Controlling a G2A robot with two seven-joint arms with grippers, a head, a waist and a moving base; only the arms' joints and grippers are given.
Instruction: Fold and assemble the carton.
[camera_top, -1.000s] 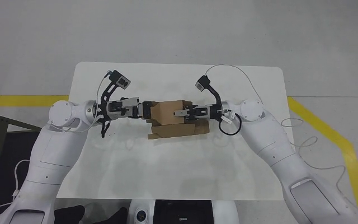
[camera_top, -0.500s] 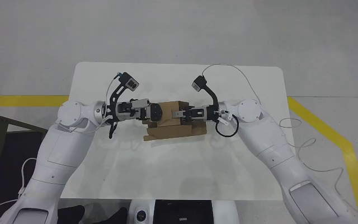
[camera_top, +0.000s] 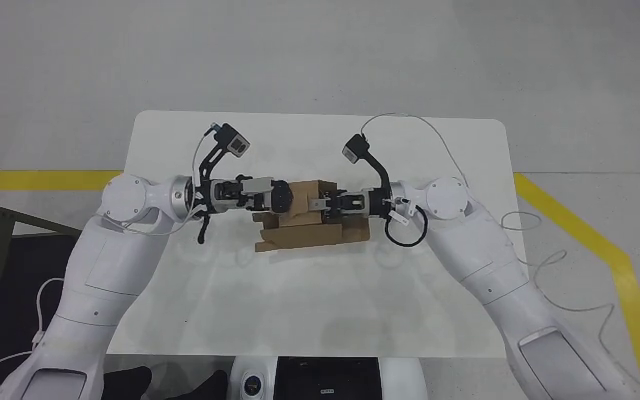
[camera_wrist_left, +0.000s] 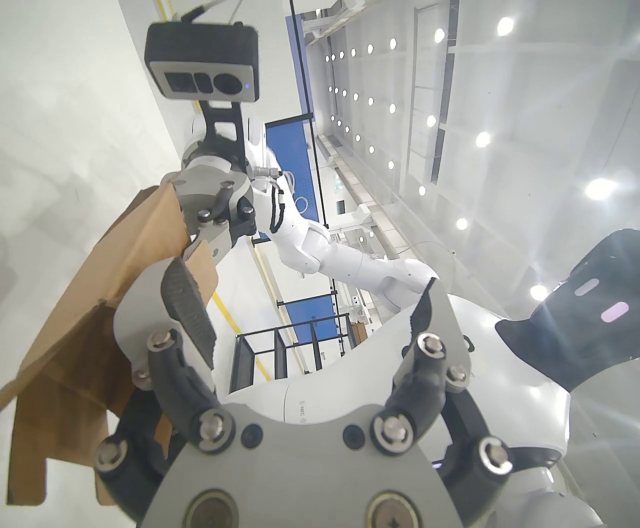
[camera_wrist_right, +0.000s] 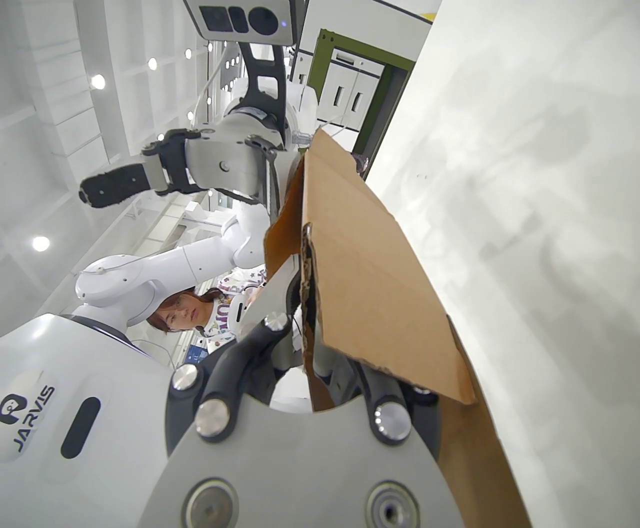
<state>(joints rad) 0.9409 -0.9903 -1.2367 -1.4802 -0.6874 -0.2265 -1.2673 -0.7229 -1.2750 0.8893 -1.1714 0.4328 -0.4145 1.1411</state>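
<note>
Carton (camera_top: 305, 215) of brown cardboard was at the middle of the white table (camera_top: 450, 300), seen from above, between the left gripper (camera_top: 283, 197) and the right gripper (camera_top: 322, 203). It looked only partly erected, with flaps loose and closing not yet done.

In the left wrist view, the left gripper's fingers (camera_wrist_left: 187, 300) stood wide apart, one beside the carton.

In the right wrist view, the right gripper pinched a carton panel. Nothing showed inside the carton.
</note>
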